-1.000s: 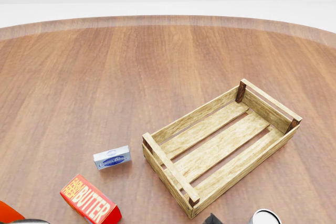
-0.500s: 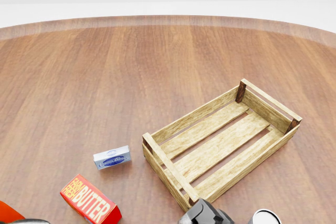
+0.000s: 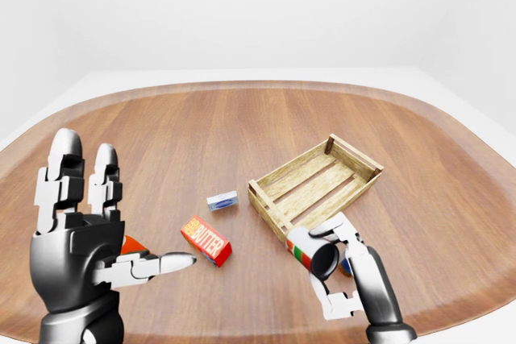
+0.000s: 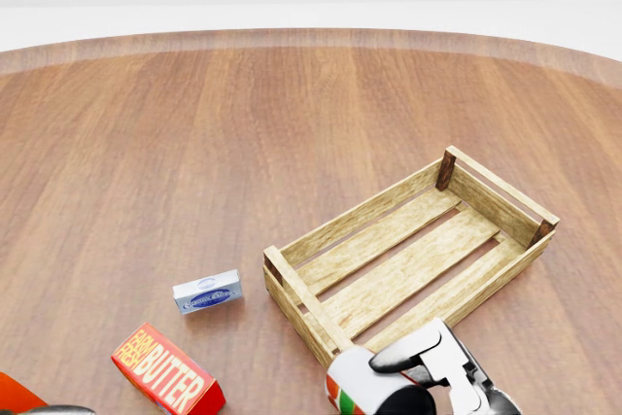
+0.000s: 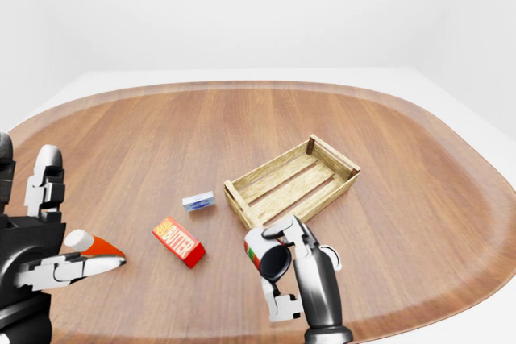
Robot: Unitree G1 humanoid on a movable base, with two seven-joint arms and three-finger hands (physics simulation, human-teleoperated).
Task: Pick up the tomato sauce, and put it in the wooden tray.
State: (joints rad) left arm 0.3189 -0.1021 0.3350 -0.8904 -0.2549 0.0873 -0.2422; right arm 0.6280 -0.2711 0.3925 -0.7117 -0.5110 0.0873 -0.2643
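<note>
The tomato sauce can (image 3: 307, 249), white with red and green bands, hangs tilted above the table at the lower right of the left-eye view. My right hand (image 3: 330, 268) is shut on it, fingers over the top and thumb beneath. It also shows at the head view's bottom edge as the can (image 4: 360, 388). The wooden tray (image 3: 290, 165) lies just beyond the can, slatted and with nothing in it. My left hand (image 3: 113, 215) is raised at the left, fingers spread open and holding nothing.
A red butter box (image 3: 206, 239) and a small blue-and-white box (image 3: 222, 200) lie left of the tray. A red-orange object (image 5: 101, 246) sits partly hidden behind my left hand. The table's curved edge runs close below both hands.
In the head view my right hand has risen from the bottom edge, bringing the can into sight near the tray's near corner. The tray and boxes have not moved.
</note>
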